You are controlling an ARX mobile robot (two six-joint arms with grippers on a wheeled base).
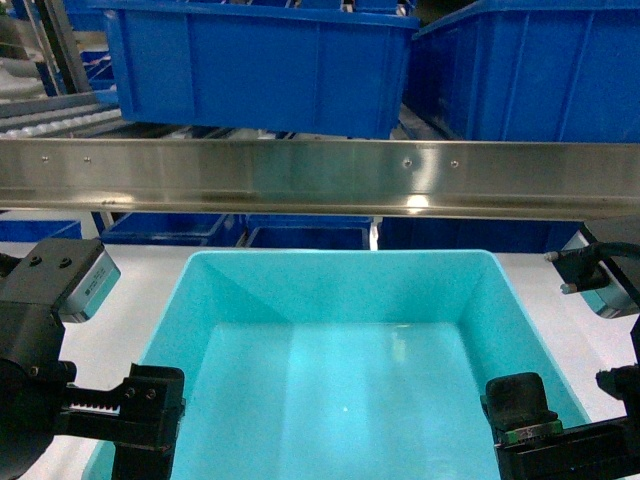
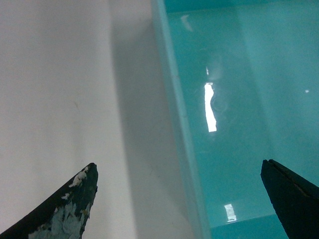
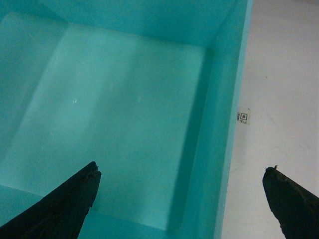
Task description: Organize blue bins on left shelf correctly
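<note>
Both the left gripper [image 2: 179, 199] and right gripper [image 3: 182, 196] gape wide, each straddling a side wall of the turquoise tub [image 1: 340, 300] beneath the steel shelf beam [image 1: 320, 175].

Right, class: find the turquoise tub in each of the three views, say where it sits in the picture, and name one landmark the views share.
Head: turquoise tub fills the lower centre, below the steel beam.
Left wrist: tub takes the right half, its left wall between the open left claw tips.
Right wrist: tub fills the left and centre, its right wall between the open right claw tips.
Shared landmark: the white surface beside the tub.
</note>
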